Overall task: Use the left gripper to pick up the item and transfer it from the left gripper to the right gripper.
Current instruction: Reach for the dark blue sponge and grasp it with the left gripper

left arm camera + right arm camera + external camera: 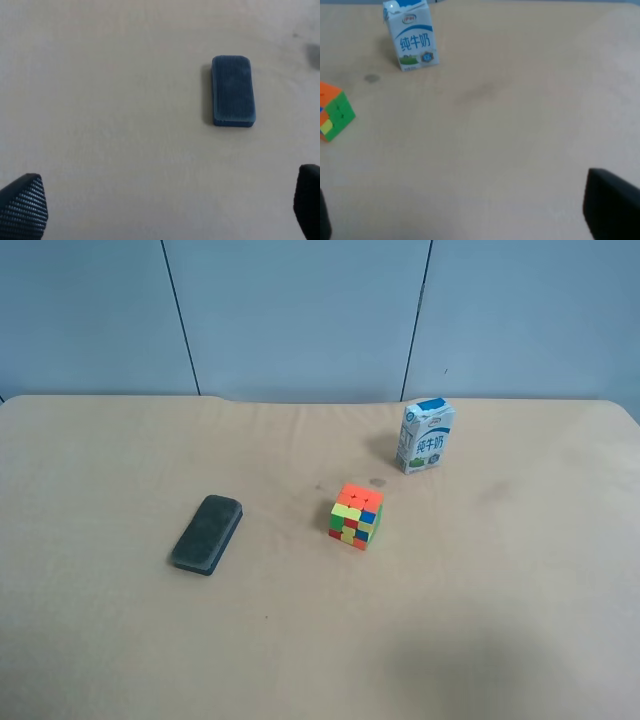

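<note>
Hold left gripper [165, 200] wide apart as shown, empty above the counter [100, 100]. Shift over the item [233, 90], lying flat toward the counter's edge at exterior high view's left. Straddle its narrow width and descend square. Leave right gripper [467, 210], likewise spread and empty, waiting. Steer clear of cube [356, 515] mid-counter and carton [425, 436] near the far edge.

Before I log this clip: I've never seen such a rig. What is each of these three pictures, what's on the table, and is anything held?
This is a robot with two arms, each ending in a claw. One picture looks down from a high camera, and no arm shows in it. The other two come from cameras on the wrists. On the tan table stand a dark block, a puzzle cube and an upright milk carton, all apart. The left claw is open, with the block in its view. The right claw is open too. Nothing is held.
</note>
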Controlling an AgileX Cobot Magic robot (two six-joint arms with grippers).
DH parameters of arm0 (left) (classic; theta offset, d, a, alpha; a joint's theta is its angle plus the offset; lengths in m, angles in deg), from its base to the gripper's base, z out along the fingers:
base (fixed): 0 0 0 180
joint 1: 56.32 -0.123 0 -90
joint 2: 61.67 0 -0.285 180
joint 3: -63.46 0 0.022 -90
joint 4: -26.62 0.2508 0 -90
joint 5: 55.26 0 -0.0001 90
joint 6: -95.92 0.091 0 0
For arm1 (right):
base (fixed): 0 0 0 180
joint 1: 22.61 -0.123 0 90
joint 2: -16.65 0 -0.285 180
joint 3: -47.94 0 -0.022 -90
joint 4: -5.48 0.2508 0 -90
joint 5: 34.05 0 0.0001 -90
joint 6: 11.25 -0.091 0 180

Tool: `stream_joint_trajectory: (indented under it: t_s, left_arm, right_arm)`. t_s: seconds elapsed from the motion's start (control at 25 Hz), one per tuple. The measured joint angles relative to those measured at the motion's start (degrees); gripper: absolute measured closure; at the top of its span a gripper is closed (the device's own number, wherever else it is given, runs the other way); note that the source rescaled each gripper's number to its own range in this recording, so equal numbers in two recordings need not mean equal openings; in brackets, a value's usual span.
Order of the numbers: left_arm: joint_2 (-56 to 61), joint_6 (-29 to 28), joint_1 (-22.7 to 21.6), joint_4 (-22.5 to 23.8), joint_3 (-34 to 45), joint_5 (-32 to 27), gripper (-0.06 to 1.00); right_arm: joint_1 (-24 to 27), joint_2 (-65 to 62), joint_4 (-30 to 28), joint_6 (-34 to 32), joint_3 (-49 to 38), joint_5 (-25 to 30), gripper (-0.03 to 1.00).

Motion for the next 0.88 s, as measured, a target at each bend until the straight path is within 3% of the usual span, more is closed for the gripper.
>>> stream_joint_trajectory:
  t_s: [0.88]
  left_arm:
    - [-0.3, 0.0, 0.0, 0.0, 0.0, 0.0, -0.05]
  right_arm:
    - [0.0, 0.0, 0.0, 0.0, 0.0, 0.0, -0.02]
